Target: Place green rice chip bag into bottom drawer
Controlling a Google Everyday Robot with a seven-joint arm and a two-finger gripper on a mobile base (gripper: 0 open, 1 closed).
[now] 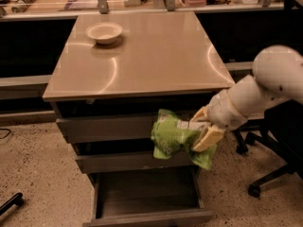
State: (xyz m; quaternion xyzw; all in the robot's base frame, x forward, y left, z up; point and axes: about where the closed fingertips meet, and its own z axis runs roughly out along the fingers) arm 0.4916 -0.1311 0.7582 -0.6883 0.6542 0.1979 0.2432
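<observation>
While slanting down and leftward from the right edge, reaches with the white arm (265,91) below the table (156,56). Holds the gripper (202,129) before the two upper drawers (109,126), fingers (210,137) closed tight on the green rice chip bag (173,138), in the air above the open bottom drawer (147,217). Shows a white label patch on the bag, writing not readable.
</observation>
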